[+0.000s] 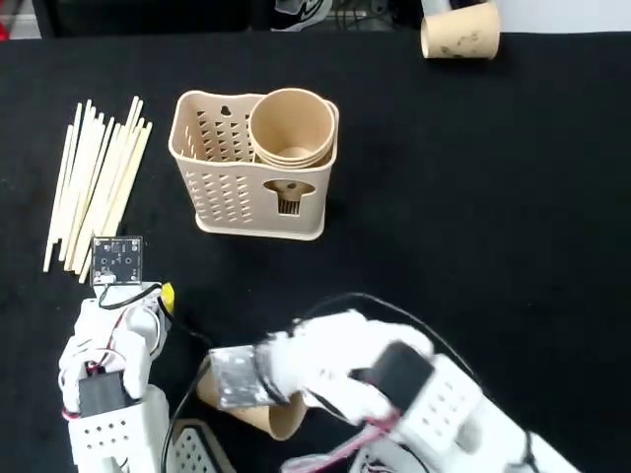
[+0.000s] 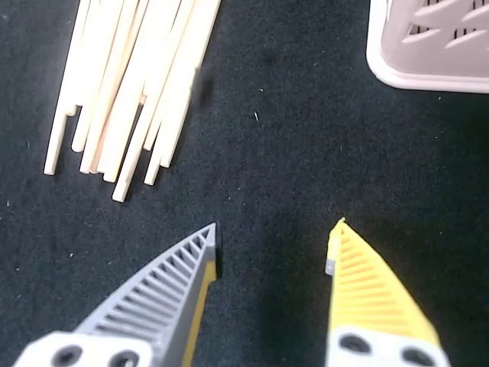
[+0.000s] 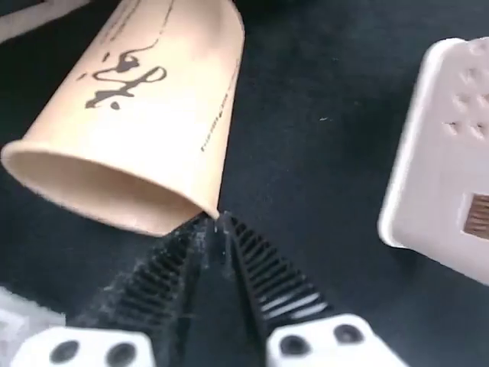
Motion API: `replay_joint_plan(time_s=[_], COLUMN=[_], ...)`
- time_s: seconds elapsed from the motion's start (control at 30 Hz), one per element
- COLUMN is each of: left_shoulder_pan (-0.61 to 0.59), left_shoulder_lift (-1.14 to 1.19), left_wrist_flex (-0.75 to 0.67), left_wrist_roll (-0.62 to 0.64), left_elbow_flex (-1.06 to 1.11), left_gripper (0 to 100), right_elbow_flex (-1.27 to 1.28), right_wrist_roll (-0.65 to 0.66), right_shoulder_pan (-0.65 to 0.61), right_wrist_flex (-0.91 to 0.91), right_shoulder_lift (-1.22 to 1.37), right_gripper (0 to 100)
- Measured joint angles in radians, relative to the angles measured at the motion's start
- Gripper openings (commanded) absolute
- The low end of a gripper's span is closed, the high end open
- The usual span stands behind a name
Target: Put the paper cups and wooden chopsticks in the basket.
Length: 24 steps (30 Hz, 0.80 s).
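A paper cup (image 3: 145,115) lies on its side on the black table, and my right gripper (image 3: 216,223) is shut on its rim; in the high view this cup (image 1: 274,416) is near the front edge, under the right arm (image 1: 345,379). My left gripper (image 2: 271,237) is open and holds nothing; it is over bare table just short of the near ends of the wooden chopsticks (image 2: 130,84). The chopsticks (image 1: 94,182) lie in a loose bundle left of the beige basket (image 1: 232,187). Stacked paper cups (image 1: 293,123) stand in the basket. Another paper cup (image 1: 460,32) lies at the far right edge.
The left arm (image 1: 113,335) stands at the front left. A corner of the basket (image 2: 428,46) shows ahead of the left gripper. A white part of the other arm (image 3: 435,176) lies beyond the held cup. Black cloth stretches across the right half of the table.
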Motion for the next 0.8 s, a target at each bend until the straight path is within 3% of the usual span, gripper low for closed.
replay_joint_plan(time_s=[0.27, 0.53, 0.6, 0.7, 0.8], left_shoulder_pan=[0.0, 0.0, 0.0, 0.0, 0.0], left_shoulder_lift=[0.0, 0.0, 0.0, 0.0, 0.0], left_wrist_flex=[0.0, 0.0, 0.0, 0.0, 0.0], left_wrist_roll=[0.0, 0.0, 0.0, 0.0, 0.0], left_elbow_flex=[0.0, 0.0, 0.0, 0.0, 0.0], left_gripper=[24, 24, 24, 24, 24], right_elbow_flex=[0.044, -0.037, -0.044, -0.06, -0.12], right_wrist_roll=[-0.172, -0.245, -0.207, -0.032, 0.14], right_shoulder_pan=[0.005, 0.201, 0.227, 0.235, 0.236], right_wrist_flex=[0.021, 0.035, 0.081, 0.184, 0.307], right_shoulder_lift=[-0.385, -0.311, -0.239, -0.097, 0.034], right_gripper=[1.2, 4.4, 13.6, 25.7, 25.2])
